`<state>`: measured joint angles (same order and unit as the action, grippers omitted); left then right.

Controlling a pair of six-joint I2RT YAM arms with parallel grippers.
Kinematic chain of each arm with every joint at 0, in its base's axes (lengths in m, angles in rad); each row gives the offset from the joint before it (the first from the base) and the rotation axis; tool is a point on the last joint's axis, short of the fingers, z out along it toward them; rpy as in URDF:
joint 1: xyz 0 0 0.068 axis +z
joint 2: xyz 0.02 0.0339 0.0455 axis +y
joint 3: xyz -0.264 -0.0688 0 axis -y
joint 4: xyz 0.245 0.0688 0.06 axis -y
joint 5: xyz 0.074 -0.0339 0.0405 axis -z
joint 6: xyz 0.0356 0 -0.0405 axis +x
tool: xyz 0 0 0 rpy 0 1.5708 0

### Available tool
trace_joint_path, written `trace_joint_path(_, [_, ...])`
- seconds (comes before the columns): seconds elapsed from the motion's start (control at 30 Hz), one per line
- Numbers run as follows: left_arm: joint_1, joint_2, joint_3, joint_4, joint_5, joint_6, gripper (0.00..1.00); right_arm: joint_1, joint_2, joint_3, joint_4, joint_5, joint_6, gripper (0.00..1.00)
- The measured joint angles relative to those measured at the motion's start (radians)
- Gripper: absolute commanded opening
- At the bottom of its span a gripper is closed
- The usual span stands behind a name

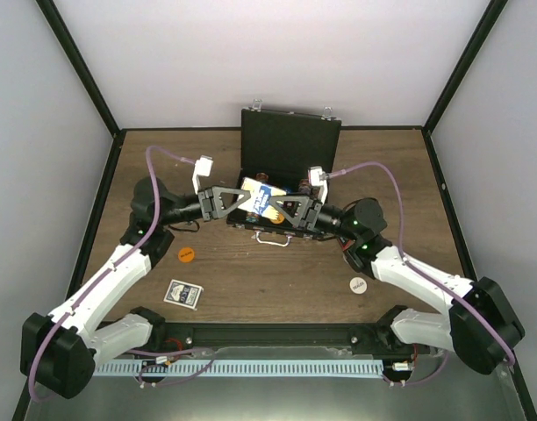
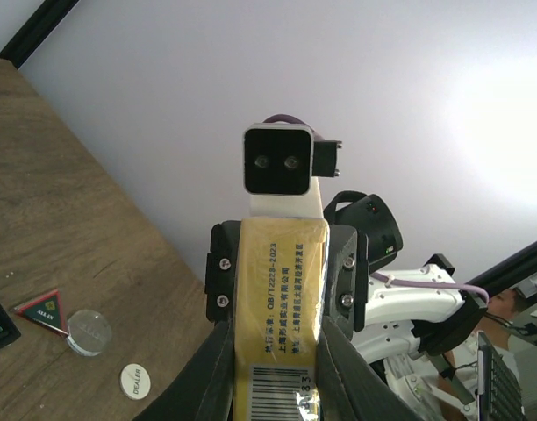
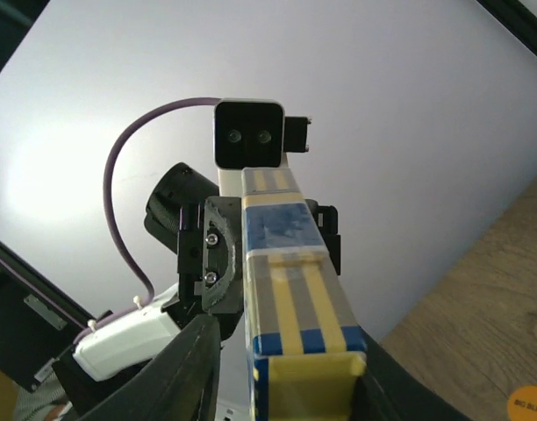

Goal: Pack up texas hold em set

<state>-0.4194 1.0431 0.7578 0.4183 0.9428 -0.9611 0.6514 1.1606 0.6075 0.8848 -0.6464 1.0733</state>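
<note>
Case [image 1: 290,140] tray: mostly hidden behind card box [image 1: 264,200], left gripper [image 1: 248,198], right gripper [image 1: 279,209].
Card box, wrist views: near end cut off at bottom edge.
White disc [image 1: 359,284] lettering, overhead: too small to read.

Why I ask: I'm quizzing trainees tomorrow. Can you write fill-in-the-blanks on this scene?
1. The black case stands with its lid ____.
2. The left pincer is shut on a card box coloured yellow and ____.
3. The disc beside the black-and-white deck is ____.
Missing words: open; blue; orange.
</note>
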Motion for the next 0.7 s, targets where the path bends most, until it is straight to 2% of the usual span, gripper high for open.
trace_joint_path(0.17, [-0.001,-0.008,0.0,0.003,-0.001,0.004,0.08,0.006,0.007,0.0,0.026,-0.002,0.004,0.11])
trace_joint_path(0.2, [-0.001,-0.01,0.0,0.004,-0.001,0.004,0.11,0.007,0.007,0.0,0.029,-0.001,0.005,0.09])
trace_joint_path(0.23, [-0.001,-0.01,0.0,0.006,-0.002,0.004,0.23,0.008,0.007,0.0,0.03,-0.001,0.003,0.07])
trace_joint_path(0.3, [-0.002,-0.01,0.0,0.003,-0.006,0.011,0.6,0.008,0.005,0.0,0.024,0.004,-0.006,0.05])
trace_joint_path(0.33, [-0.003,-0.011,0.0,-0.006,-0.016,0.029,0.73,0.008,0.001,0.0,0.013,0.014,-0.014,0.05])
trace_joint_path(0.4, [-0.004,-0.016,0.018,-0.085,-0.074,0.088,0.89,0.006,-0.016,0.0,-0.048,0.041,-0.044,0.03])
trace_joint_path(0.47, [-0.004,-0.02,0.069,-0.232,-0.18,0.18,0.99,-0.008,-0.034,0.002,-0.143,0.075,-0.083,0.02])
trace_joint_path(0.57, [-0.002,-0.021,0.193,-0.462,-0.411,0.34,1.0,-0.056,-0.028,0.042,-0.336,0.122,-0.149,0.02])
trace_joint_path(0.7, [0.008,-0.031,0.316,-0.64,-0.703,0.537,1.0,-0.124,0.043,0.117,-0.545,0.186,-0.229,0.01])
